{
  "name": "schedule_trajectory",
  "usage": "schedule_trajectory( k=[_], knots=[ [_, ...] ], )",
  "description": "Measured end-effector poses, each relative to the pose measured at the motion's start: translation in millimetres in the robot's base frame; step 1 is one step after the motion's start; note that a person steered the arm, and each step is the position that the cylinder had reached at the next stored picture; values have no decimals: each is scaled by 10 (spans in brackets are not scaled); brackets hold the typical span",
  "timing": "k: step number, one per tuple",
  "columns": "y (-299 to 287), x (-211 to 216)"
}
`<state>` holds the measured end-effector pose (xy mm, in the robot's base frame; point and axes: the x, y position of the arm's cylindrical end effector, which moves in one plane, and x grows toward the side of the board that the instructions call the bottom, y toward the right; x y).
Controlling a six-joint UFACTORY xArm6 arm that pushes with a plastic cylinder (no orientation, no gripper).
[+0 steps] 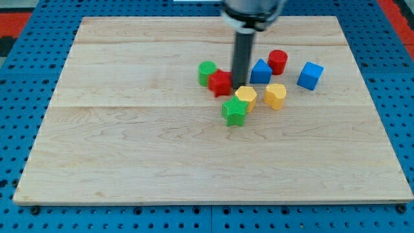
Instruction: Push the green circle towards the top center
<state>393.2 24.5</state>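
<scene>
My tip [240,87] rests mid-frame beside the red block [220,83]; no claw is fitted, so none shows. The green circle [207,72] lies just left — best to circle beneath it, then push straight up.

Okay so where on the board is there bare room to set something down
Free: the whole view's left, from the board edge to the green circle, and the wide band at the view's bottom below the green star. Crowded: the upper right-of-centre cluster around my tip, out to the blue cube.
</scene>
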Motion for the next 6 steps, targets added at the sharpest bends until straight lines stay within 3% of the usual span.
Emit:
schedule_trajectory(
  k=[2, 3, 4, 6],
  knots=[
    [-1718, -195],
    [-2223, -440],
    [-2191, -331],
    [-623, -293]
  ],
)
